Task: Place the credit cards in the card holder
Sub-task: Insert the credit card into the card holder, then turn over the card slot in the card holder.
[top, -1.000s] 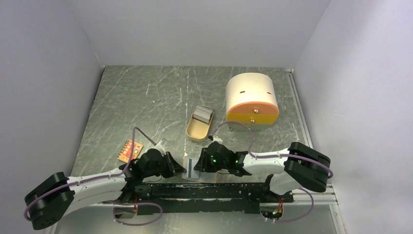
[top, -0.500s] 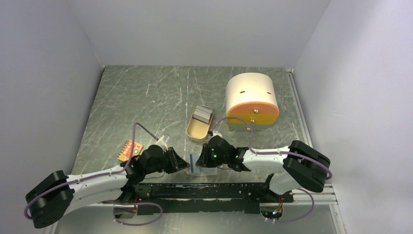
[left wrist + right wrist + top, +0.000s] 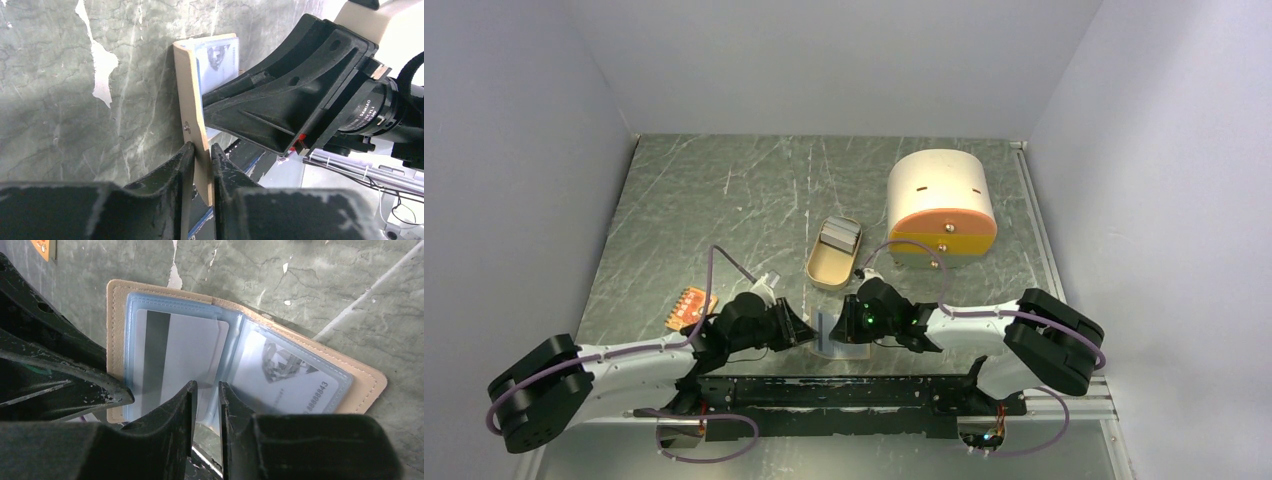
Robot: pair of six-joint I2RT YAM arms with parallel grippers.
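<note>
The beige card holder (image 3: 838, 340) hangs open between my two grippers near the table's front edge. My left gripper (image 3: 804, 330) (image 3: 201, 146) is shut on its tan flap (image 3: 191, 90), seen edge-on and upright. In the right wrist view the card holder (image 3: 119, 300) shows two clear sleeves. A whitish-grey credit card with a dark stripe (image 3: 185, 350) sits in the left one. A pale card with a printed number (image 3: 287, 377) sits in the right one. My right gripper (image 3: 844, 326) (image 3: 206, 384) has its jaws narrow, astride the sleeves' middle fold.
An oval tan tin (image 3: 827, 266) stands just behind the grippers. A cream rounded box with an orange front (image 3: 939, 205) is at the back right. An orange-red dotted piece (image 3: 690, 306) lies behind the left arm. The black base rail (image 3: 844, 392) runs along the front.
Both grippers have moved a little away from the front edge with the card holder. The left arm has swung in towards it, and the right jaws have narrowed.
</note>
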